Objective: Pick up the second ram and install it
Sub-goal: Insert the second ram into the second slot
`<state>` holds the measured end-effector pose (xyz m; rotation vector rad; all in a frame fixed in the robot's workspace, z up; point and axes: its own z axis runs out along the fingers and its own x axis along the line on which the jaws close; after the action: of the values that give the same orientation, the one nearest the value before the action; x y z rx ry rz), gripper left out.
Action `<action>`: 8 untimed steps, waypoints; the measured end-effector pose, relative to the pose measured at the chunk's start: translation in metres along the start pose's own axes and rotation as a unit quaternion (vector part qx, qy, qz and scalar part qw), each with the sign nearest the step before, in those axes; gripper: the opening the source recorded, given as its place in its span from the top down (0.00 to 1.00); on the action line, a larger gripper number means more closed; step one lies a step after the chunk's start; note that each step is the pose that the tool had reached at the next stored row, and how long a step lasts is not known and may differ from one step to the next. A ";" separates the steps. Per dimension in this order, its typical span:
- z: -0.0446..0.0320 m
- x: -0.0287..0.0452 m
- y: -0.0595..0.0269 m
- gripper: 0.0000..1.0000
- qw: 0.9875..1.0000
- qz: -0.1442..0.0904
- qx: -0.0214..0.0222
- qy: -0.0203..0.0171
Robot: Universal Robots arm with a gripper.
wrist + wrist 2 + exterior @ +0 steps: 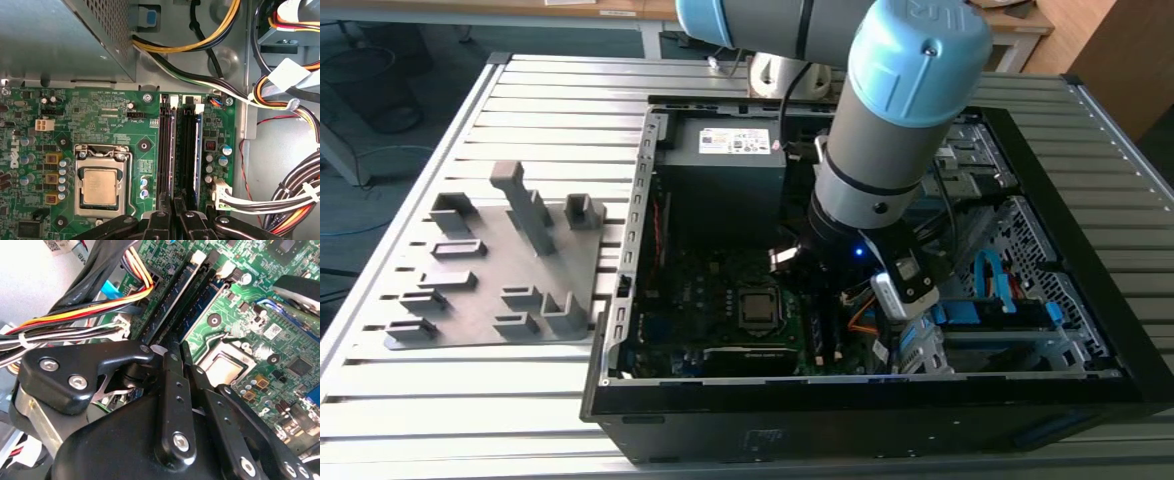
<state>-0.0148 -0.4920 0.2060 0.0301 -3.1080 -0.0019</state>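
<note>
The claw (173,222) is down inside the open computer case (624,300), over the memory slots that run beside the processor (102,186), towards the board's edge nearest the loose wires (280,200). Its fingers (159,225) are drawn almost together, leaving only a sliver between them. I judge they are pinching the memory stick (169,150) by its thin top edge, which would keep it upright and in line with its slot. The stick looks to be standing in the slot, though I can't tell whether it is fully seated.

The first wrist view looks straight down the slots, so the alignment shows well. The second wrist view comes in low from the side, showing the linkage and the white latch (198,257) at the slots' far end. The exterior view shows the grey holder (494,270) out on the table (454,420).
</note>
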 end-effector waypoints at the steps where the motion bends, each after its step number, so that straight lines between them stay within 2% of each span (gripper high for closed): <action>1: 0.0002 0.0000 0.0001 0.86 1.000 0.000 0.000 0.000; 5: 0.0007 -0.0001 0.0002 0.86 1.000 0.000 -0.001 0.000; 6: 0.0022 -0.0003 0.0007 0.85 1.000 0.000 -0.003 -0.001; 7: 0.0018 -0.0002 0.0005 0.85 1.000 0.000 -0.002 -0.001; 8: 0.0012 -0.0002 0.0003 0.79 1.000 0.000 -0.001 0.000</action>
<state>-0.0147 -0.4917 0.2047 0.0302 -3.1087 -0.0050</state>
